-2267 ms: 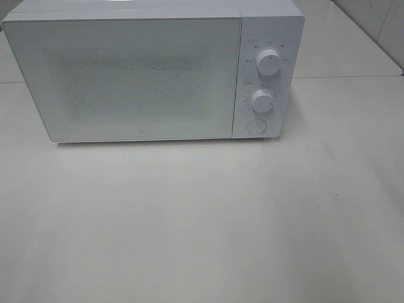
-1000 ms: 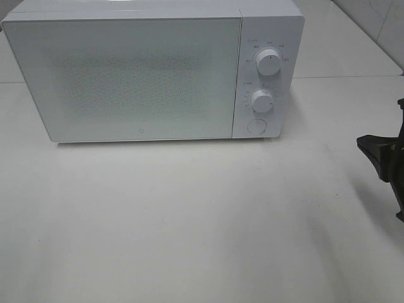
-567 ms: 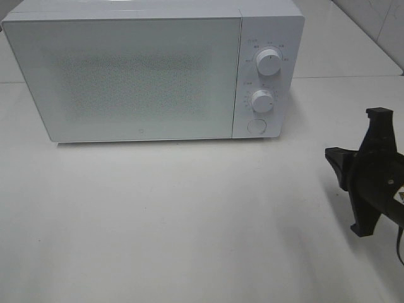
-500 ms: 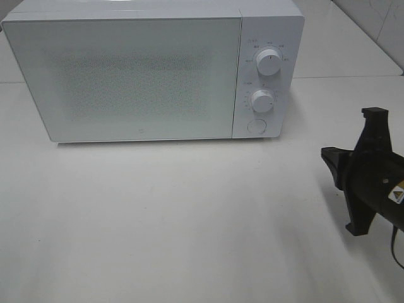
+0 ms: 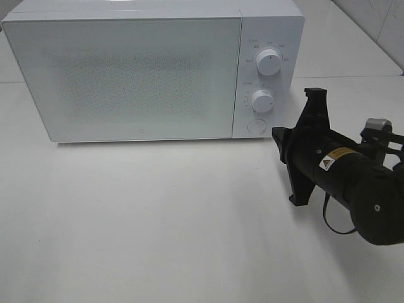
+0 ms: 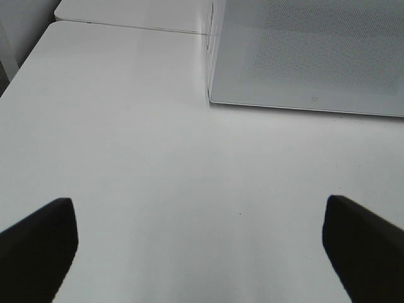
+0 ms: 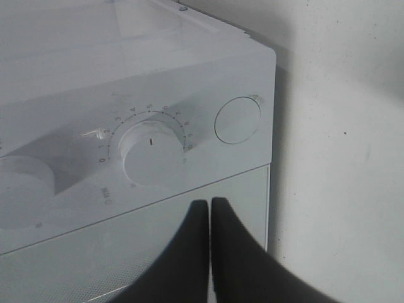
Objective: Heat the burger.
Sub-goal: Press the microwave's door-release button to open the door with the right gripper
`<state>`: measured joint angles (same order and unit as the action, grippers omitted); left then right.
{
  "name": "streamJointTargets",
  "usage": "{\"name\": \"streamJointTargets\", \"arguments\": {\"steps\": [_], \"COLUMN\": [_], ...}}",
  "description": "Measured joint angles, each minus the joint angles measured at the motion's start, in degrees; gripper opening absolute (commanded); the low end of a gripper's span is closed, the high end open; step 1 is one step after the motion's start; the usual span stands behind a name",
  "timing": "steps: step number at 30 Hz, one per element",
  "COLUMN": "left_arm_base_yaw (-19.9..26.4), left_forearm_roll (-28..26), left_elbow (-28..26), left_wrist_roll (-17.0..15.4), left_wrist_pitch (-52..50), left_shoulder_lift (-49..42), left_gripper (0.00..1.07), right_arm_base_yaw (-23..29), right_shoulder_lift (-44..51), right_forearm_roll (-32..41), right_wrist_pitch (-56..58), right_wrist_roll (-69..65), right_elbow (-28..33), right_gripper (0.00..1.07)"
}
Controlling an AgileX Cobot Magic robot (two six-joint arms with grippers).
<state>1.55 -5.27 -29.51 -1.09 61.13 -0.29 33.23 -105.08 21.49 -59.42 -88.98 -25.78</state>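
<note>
Microwave (image 5: 126, 76) sits at the back of the white table (image 5: 158, 221), door (image 5: 132, 79) shut. The frosted, speckled front shows nothing inside. Burger: not visible in any view, so can't tell where it is.

Control panel is on the microwave's right side: upper knob (image 5: 269, 63), lower knob (image 5: 262, 101), round button (image 5: 255, 125) at the bottom.

Right gripper (image 5: 276, 133): black, jaws pressed together, nothing between them. It reaches in from the right of the high view, tip pointing at the lower right corner of the panel, near the round button. Can't tell if it touches the microwave. In the right wrist view the two fingers (image 7: 189, 252) lie flat against each other, tip in front of the seam btw panel and door, with the lower knob (image 7: 153, 153) and round button (image 7: 237, 119) just past it.

Left gripper (image 6: 197, 208): spread wide, empty, seen only in its wrist view. Its fingers (image 6: 38, 246) frame bare table, w/ the microwave's front left corner (image 6: 211, 95) ahead and well apart.
</note>
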Motion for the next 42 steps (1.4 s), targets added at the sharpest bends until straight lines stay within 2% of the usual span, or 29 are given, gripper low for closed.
{"name": "streamJointTargets", "arguments": {"steps": [4,19,32,42], "left_arm_base_yaw": [0.0,0.0,0.0,0.0], "left_forearm_roll": [0.0,0.0,0.0,0.0], "left_elbow": [0.0,0.0,0.0,0.0], "left_wrist_roll": [0.0,0.0,0.0,0.0], "left_wrist_pitch": [0.0,0.0,0.0,0.0], "left_shoulder_lift": [0.0,0.0,0.0,0.0], "left_gripper": [0.98,0.98,0.98,0.98], "right_arm_base_yaw": [0.0,-0.1,-1.4,-2.1], "right_shoulder_lift": [-3.2,-11.1,-13.7,-14.3], "right_forearm_roll": [0.3,6.5,8.8,9.0], "right_wrist_pitch": [1.5,5.0,8.5,8.9], "right_wrist_roll": [0.0,1.3,5.3,6.6], "right_elbow": [-4.3,-13.4,-18.8,-20.1], "right_gripper": [0.0,0.0,0.0,0.0]}}
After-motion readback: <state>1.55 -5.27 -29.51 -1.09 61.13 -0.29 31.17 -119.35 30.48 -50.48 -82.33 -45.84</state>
